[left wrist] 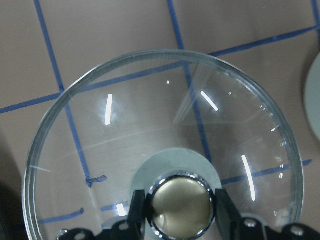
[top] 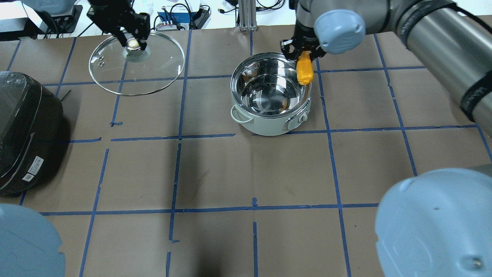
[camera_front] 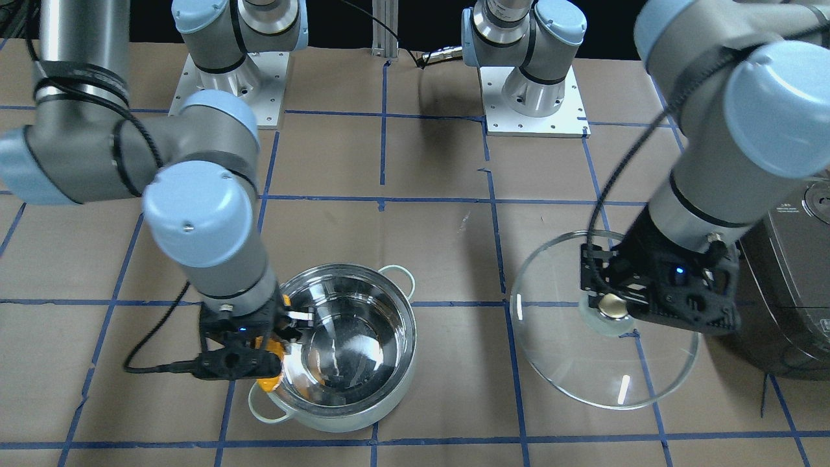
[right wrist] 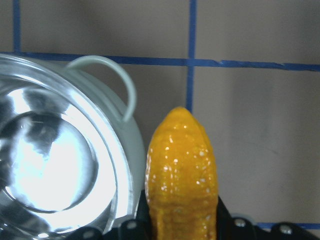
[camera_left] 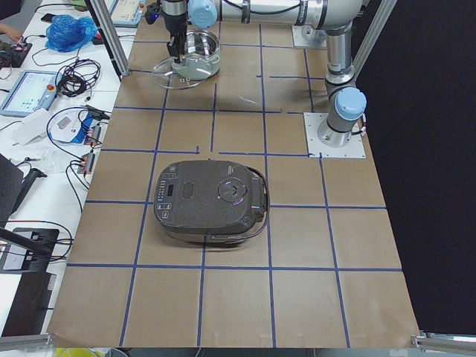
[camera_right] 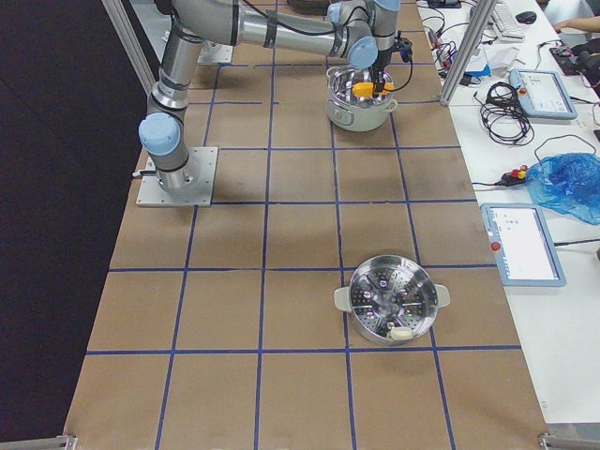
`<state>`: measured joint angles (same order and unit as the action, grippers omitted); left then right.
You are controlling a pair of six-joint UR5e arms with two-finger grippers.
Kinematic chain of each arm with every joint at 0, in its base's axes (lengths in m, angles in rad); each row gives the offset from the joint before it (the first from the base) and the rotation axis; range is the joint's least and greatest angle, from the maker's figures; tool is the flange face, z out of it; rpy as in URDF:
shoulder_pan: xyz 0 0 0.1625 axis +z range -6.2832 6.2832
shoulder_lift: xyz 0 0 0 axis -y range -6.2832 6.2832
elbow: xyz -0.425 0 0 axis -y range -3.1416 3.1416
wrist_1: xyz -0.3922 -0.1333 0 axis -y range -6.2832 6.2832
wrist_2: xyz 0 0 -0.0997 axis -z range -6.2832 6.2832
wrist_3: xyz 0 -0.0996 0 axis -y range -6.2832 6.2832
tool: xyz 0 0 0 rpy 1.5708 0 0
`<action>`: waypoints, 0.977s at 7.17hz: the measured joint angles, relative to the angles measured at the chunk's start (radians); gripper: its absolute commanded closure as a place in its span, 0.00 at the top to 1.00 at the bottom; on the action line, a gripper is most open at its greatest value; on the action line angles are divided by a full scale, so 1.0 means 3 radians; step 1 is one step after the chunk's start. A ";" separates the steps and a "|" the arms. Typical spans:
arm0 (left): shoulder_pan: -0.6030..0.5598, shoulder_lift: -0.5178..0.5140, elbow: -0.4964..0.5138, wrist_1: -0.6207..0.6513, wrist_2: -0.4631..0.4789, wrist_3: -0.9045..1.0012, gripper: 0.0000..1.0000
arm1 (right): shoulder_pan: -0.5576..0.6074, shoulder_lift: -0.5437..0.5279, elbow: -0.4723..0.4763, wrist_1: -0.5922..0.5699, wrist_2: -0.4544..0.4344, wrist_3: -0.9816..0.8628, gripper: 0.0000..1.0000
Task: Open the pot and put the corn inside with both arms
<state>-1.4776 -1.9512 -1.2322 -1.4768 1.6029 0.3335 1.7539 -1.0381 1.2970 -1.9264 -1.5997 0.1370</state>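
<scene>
The right end effector grips the corn around its middle at the rim of the open pot, beside one loop handle; the right wrist view shows the cob just outside the bowl. Well apart, the left end effector is clamped on the knob of the glass lid, near the dark rice cooker on the tabletop. The drop looks best done by carrying the cob inward past the rim, lowering it near the steel floor, then letting go, so it cannot glance off.
</scene>
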 measured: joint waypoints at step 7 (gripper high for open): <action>0.0266 -0.0750 -0.0690 0.1503 -0.0373 0.0281 1.00 | 0.0254 0.0342 0.0229 -0.0412 0.0010 0.0185 1.00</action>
<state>-1.3979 -2.1762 -1.4392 -1.0259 1.4910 0.4179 1.8300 -0.9356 1.3657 -2.0499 -1.5968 0.1925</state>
